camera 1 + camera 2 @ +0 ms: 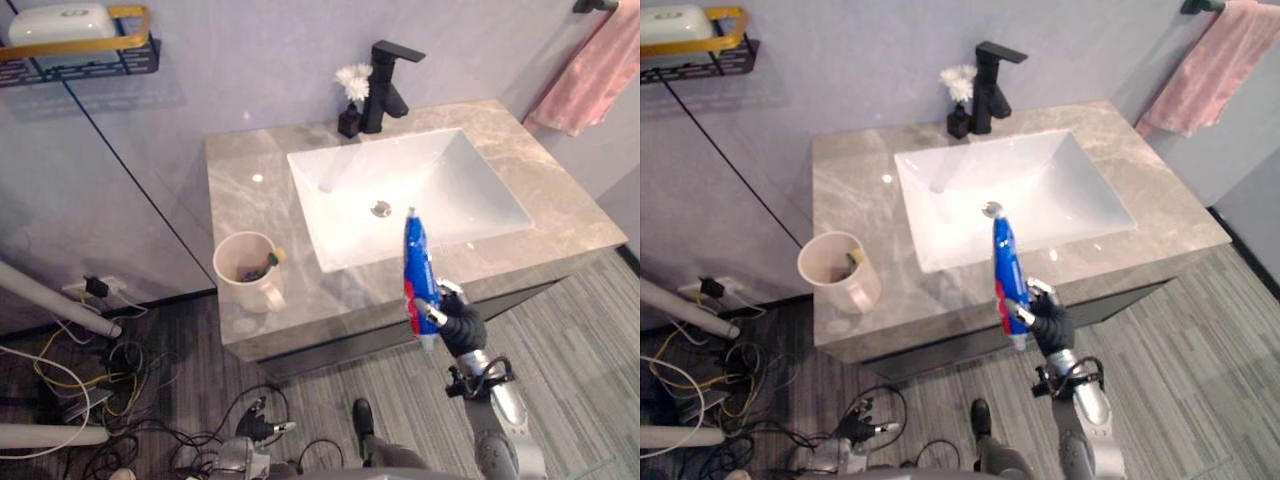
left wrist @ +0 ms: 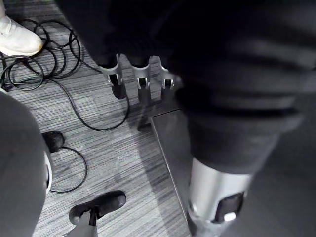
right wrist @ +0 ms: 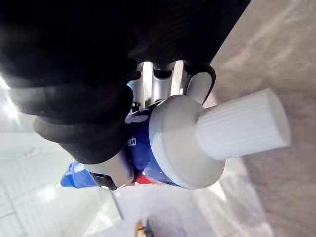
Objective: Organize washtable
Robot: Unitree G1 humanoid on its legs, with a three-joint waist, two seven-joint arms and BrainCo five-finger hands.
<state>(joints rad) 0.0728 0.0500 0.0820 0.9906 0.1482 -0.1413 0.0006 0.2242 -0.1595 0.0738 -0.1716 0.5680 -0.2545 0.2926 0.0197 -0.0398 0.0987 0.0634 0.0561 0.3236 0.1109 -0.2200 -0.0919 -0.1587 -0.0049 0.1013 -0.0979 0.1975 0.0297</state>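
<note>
Currently right robot hand (image 1: 460,325) grasps blue-red plastic toothpaste tube (image 1: 418,265) near its white ribbed cap (image 3: 242,123), upright, likely for slotting into beige ceramic mug (image 1: 245,270) left of it.

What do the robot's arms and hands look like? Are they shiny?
Yes, a bit shiny. The right arm is a smooth silver-grey tube. The right hand wears a dark ribbed cover, like a glove, with silver fingers. The left hand has silver fingers with dark tips too.
</note>
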